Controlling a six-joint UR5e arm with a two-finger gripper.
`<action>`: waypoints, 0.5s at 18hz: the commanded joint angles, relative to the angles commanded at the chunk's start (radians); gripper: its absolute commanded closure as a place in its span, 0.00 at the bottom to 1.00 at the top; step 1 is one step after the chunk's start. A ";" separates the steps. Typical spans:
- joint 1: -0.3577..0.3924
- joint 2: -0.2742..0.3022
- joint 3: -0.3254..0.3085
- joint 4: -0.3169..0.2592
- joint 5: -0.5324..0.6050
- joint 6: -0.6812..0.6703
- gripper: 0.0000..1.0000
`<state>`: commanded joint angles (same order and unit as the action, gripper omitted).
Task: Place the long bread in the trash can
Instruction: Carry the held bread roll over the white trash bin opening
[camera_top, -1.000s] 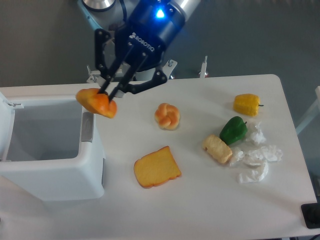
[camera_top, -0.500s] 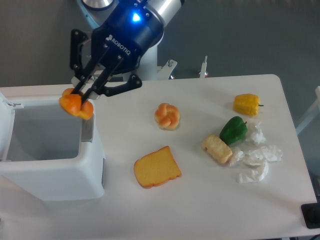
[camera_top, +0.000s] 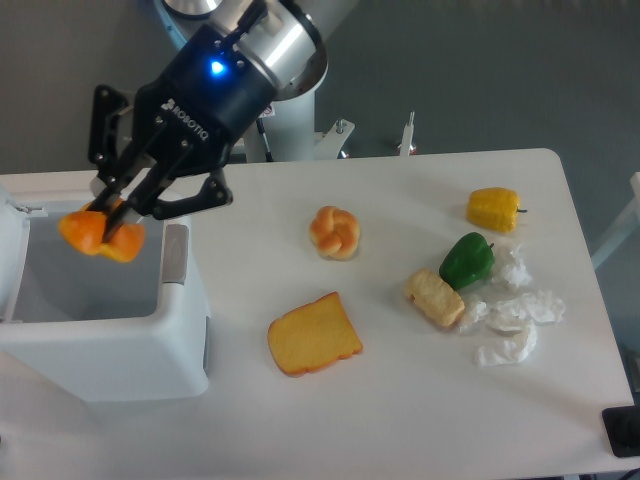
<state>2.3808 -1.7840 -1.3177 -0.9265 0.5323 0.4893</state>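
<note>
place: looks like a robotics lab, not anybody's kitchen
robot: industrial arm (camera_top: 255, 50) with a lit blue LED, bolted at the far edge of the worktop (camera_top: 400, 400)
props: glossy toy food laid out, toast slice (camera_top: 313, 334), knotted bun (camera_top: 335, 232), yellow pepper, green pepper (camera_top: 466, 260)
backdrop: plain grey wall (camera_top: 480, 70), totally bare

Arm: single arm entering from the top, slanting down and to the left.
Wrist: silver band above a dark blue housing, blue light lit.
Gripper (camera_top: 108, 213): black two-finger unit, tips pointing down-left.
Fingers (camera_top: 125, 203): closed in, clamped on the long bread (camera_top: 100, 235).
Height: held aloft above the open trash can (camera_top: 110, 345).
</note>
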 joint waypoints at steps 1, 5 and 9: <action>0.000 0.000 0.000 -0.002 0.000 0.005 0.91; -0.024 -0.008 -0.011 0.000 0.000 0.044 0.91; -0.052 -0.026 -0.020 0.000 0.000 0.083 0.91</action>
<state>2.3286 -1.8100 -1.3376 -0.9265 0.5323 0.5722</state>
